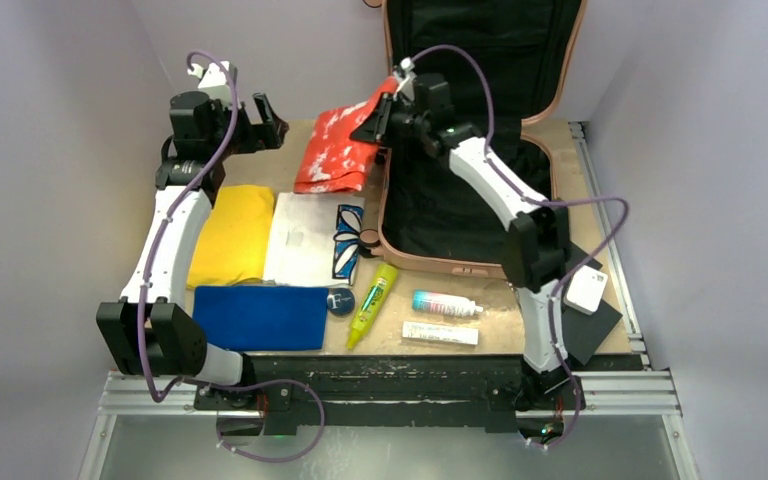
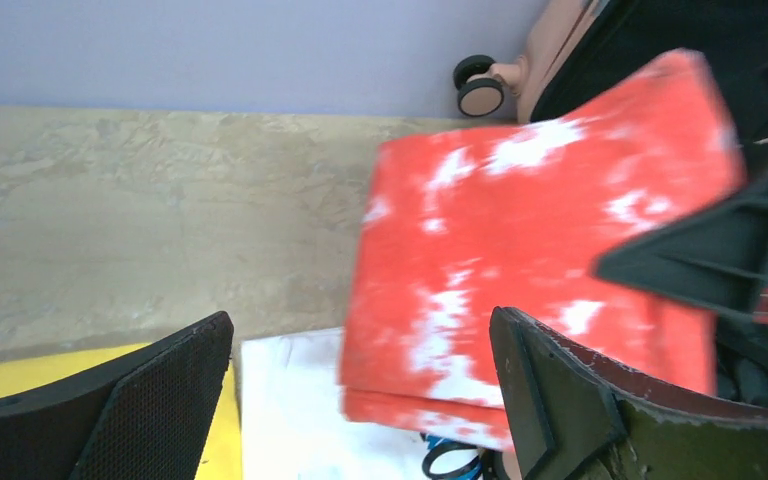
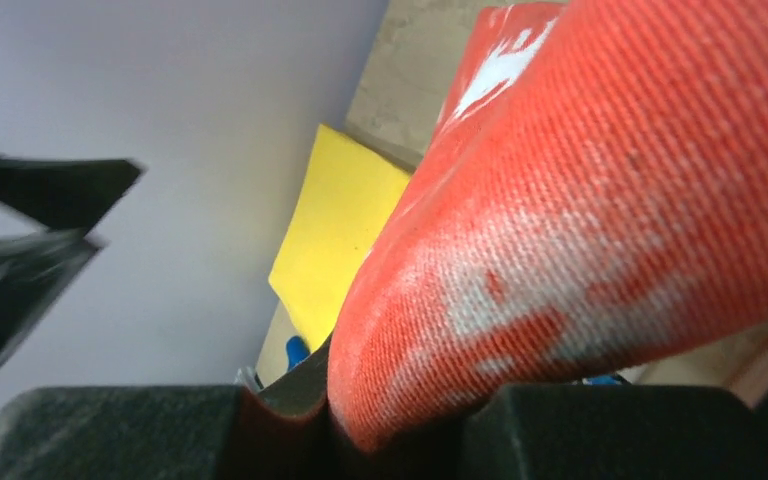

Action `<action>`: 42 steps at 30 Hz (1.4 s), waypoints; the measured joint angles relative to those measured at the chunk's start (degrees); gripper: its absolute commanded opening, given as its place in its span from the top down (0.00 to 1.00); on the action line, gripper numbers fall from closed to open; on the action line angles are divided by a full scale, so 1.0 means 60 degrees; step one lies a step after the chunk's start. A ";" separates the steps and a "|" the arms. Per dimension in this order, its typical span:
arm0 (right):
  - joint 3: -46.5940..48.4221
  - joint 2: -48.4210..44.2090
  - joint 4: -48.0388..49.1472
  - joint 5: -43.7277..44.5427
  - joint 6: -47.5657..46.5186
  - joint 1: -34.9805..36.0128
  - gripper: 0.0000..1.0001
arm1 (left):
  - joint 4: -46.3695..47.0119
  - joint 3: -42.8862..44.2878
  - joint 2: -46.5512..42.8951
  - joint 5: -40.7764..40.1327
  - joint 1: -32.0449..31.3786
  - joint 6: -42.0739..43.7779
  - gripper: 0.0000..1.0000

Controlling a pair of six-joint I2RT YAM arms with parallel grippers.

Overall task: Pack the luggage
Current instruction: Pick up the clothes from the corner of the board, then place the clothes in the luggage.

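One luggage (image 1: pixel 430 210), four folded cloths (image 1: pixel 232 235); left gripper (image 1: pixel 263 120) spread wide, right gripper (image 1: pixel 372 128) pinching the red cloth (image 1: pixel 332 152).

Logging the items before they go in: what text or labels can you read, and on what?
"F", probably: on the round dark-blue tin.
Too small to read: print on the yellow-green tube.
Blurred: print on the white bottle.
Too small to read: print on the flat white box.

White "F" on blue disc (image 1: pixel 340 301)
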 measured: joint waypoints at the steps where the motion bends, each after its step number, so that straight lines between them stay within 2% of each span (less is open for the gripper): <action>1: -0.0197 -0.0379 -0.0098 -0.0007 -0.0124 -0.0062 1.00 | -0.0036 -0.0069 -0.0066 0.0000 0.0102 0.0025 0.01; 9: -0.3308 -0.3741 -0.0798 -0.0033 -0.1588 -0.0969 1.00 | -0.0561 -0.0415 -0.0102 -0.0069 0.0772 0.0270 0.01; 13: -0.4517 -0.4324 -0.1395 -0.0080 -0.2353 -0.1581 1.00 | -0.0554 -0.0597 -0.0149 -0.0087 0.0856 0.0270 0.01; 20: -0.4962 -0.4080 -0.2189 -0.0506 -0.3920 -0.2812 1.00 | -0.0539 -0.0849 -0.0215 -0.0047 0.0856 0.0259 0.01; 30: -0.4572 -0.2790 -0.2750 -0.1286 -0.6178 -0.3697 1.00 | -0.0240 -0.1333 -0.0761 0.0080 0.0856 0.0186 0.01; 42: -0.4648 -0.2328 -0.3013 -0.0962 -0.7777 -0.4943 1.00 | -0.0018 -0.1716 -0.0951 0.0117 0.0856 0.0182 0.01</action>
